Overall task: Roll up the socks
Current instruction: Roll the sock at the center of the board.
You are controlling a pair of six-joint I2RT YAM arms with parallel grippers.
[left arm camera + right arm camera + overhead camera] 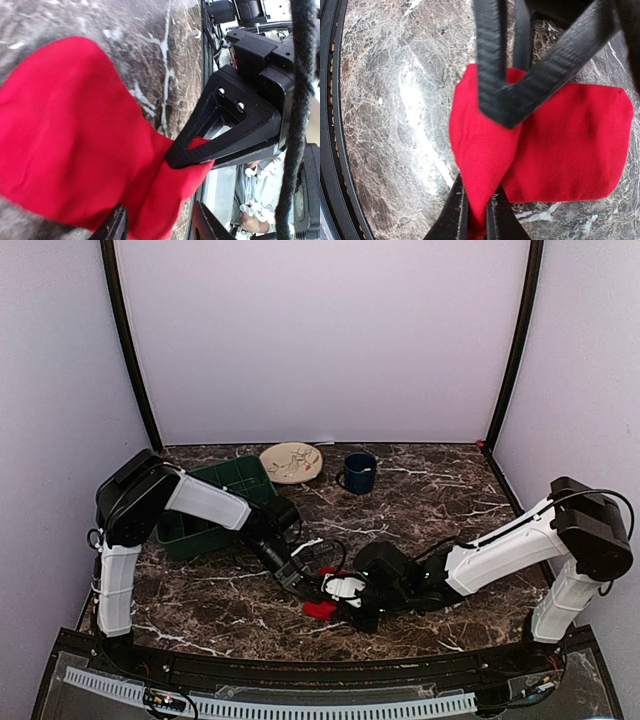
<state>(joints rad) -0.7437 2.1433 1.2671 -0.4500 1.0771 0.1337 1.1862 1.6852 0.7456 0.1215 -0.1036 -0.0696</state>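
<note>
While the overhead view shows only a red scrap of the socks (320, 608), nearer the arm bases than the green bin (215, 502), the right wrist view shows the right gripper (476, 212) pinching a fold of them. The left wrist view shows the left gripper (159, 226) straddling the fabric, jaws partly apart.

Nothing readable is spotted anywhere here, tbh. No letters, numbers or logos can be made out on the socks (570, 145), the mug (359, 472) or the green bin (243, 476). Some marks are seen on the plate (272, 455), but they're too small to be read as anything.
</note>
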